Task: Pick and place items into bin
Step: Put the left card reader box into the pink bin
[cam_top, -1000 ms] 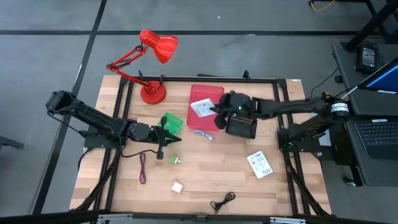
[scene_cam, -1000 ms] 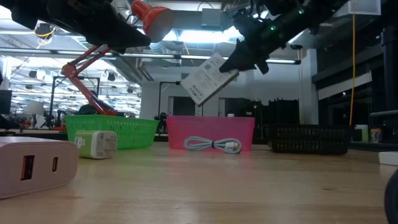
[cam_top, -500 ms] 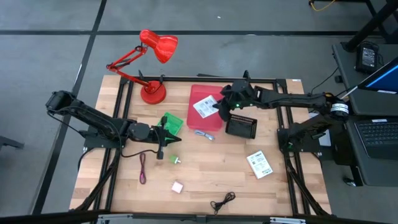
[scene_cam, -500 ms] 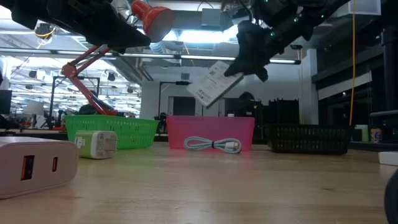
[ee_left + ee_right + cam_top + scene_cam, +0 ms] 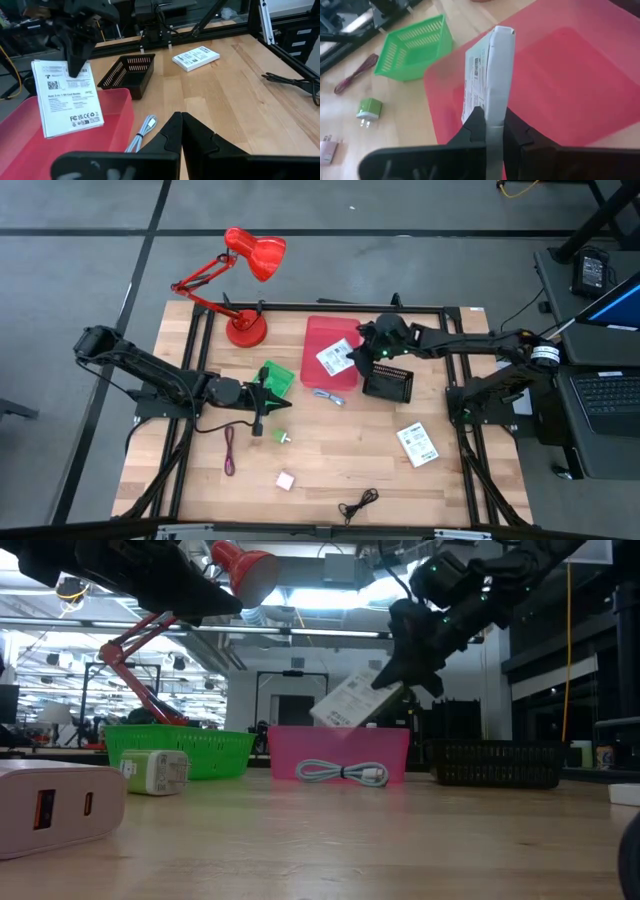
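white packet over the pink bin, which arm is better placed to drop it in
The right. Its hand is shut on the white packet, held above the pink bin. The left hand sits closed by the green basket, holding nothing.

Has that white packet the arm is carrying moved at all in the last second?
Yes. In the low view the white packet, gripped by the right gripper, has dropped toward the pink bin rim. It hung well above the rim before.
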`<action>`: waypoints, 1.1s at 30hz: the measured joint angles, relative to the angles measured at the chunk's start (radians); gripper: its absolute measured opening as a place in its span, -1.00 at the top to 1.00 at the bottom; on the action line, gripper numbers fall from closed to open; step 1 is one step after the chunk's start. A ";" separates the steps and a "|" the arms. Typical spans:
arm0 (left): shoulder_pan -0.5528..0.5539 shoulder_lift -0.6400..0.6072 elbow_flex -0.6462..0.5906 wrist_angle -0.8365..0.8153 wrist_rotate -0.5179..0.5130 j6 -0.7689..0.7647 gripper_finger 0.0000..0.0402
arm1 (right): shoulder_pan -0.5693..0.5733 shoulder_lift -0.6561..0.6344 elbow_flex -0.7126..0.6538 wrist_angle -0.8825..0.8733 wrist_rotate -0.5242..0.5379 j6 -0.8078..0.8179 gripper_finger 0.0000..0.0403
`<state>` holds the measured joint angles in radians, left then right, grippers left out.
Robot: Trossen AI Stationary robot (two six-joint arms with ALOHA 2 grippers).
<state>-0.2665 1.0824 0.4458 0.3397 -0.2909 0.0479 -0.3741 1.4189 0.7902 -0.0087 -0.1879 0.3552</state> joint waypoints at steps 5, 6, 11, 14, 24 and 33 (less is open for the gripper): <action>0.000 0.000 0.000 0.000 0.000 0.000 0.99 | 0.000 0.007 -0.043 0.067 -0.015 0.032 0.94; 0.000 0.000 0.000 0.000 0.000 0.000 0.99 | 0.004 0.014 -0.044 0.068 -0.017 0.033 0.94; 0.000 0.000 0.000 0.000 0.000 0.000 0.99 | 0.013 0.066 -0.045 0.127 -0.017 0.033 0.92; 0.000 0.000 0.000 0.000 0.000 0.000 0.99 | 0.013 0.094 -0.045 0.166 -0.017 0.032 0.80; 0.000 0.000 0.000 -0.001 0.000 0.000 0.99 | 0.012 0.147 -0.045 0.168 -0.017 0.028 0.58; 0.000 0.000 0.000 -0.001 0.000 0.000 0.99 | 0.004 0.142 -0.045 0.309 -0.012 -0.106 0.57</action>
<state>-0.2663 1.0824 0.4458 0.3389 -0.2907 0.0479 -0.3705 1.5604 0.7456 0.3000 -0.1999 0.2493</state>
